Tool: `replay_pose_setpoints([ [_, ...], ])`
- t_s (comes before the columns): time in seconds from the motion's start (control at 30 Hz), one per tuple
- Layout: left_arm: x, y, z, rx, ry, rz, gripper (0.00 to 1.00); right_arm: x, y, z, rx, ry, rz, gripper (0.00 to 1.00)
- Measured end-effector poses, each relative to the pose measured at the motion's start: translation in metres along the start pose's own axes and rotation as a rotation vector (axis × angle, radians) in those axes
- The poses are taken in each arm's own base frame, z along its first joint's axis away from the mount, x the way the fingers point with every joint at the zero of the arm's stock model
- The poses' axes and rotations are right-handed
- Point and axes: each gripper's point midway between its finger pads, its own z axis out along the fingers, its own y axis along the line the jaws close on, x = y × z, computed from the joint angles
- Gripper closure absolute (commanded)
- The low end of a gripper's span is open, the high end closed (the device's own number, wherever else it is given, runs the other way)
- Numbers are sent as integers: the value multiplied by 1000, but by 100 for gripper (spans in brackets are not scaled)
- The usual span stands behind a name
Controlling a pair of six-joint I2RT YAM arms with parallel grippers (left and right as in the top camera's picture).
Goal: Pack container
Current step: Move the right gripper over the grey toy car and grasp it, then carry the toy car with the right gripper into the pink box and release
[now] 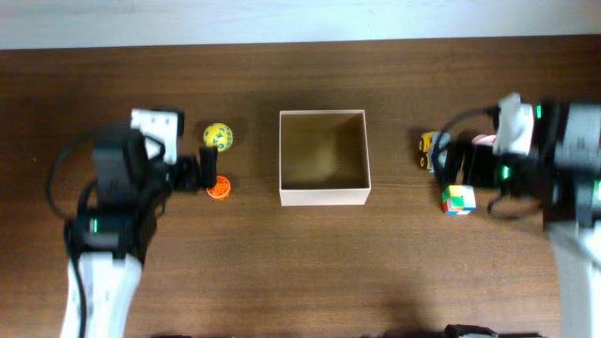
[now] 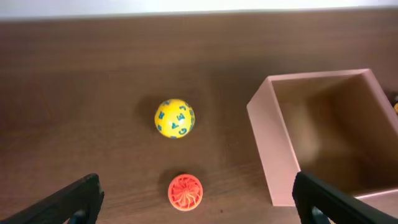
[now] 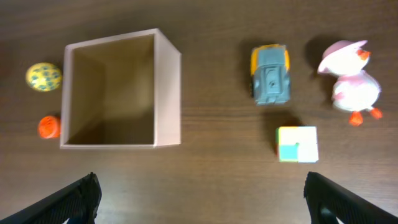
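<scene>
The empty box (image 1: 324, 196) is sitting mid-table between the toys, while the left gripper (image 1: 200, 174) by the orange disc (image 2: 185, 191) and the right gripper (image 3: 202, 199) near the coloured cube (image 3: 297, 144) are both hovering, fingers wide apart, seemingly readying picks.

1. You have a dark brown, wood-grained worktop (image 1: 300, 272) filling nearly all of every view.
2. Along its far edge you will see a pale strip (image 1: 300, 19). You cannot tell whether it is wall or floor.
3. The light falls soft and even across the worktop, without glare.
</scene>
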Motion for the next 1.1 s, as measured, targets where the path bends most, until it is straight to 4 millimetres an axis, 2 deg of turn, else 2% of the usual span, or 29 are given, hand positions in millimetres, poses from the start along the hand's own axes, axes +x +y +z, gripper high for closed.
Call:
replay_pose_setpoints([
  [0.13,1,6,30,-1,97,-18,1,-25,-16,31,57,68,9,1],
  [0.33,29,24,62,-24,226,-65,1,-19,-54,96,182,226,32,1],
  [0.5,36,35,69,-41,253,-85,1,-8,-79,156,226,338,39,6],
  [0.67,36,35,69,-42,255,-86,1,2,-95,204,243,401,43,9],
  [0.8,36,36,70,-43,256,-87,1,12,-103,228,244,437,47,15],
  [0.93,36,36,70,-43,256,-87,1,21,-107,242,248,470,51,31],
  [1.1,36,36,70,-43,256,-87,1,26,-109,247,249,490,55,50],
])
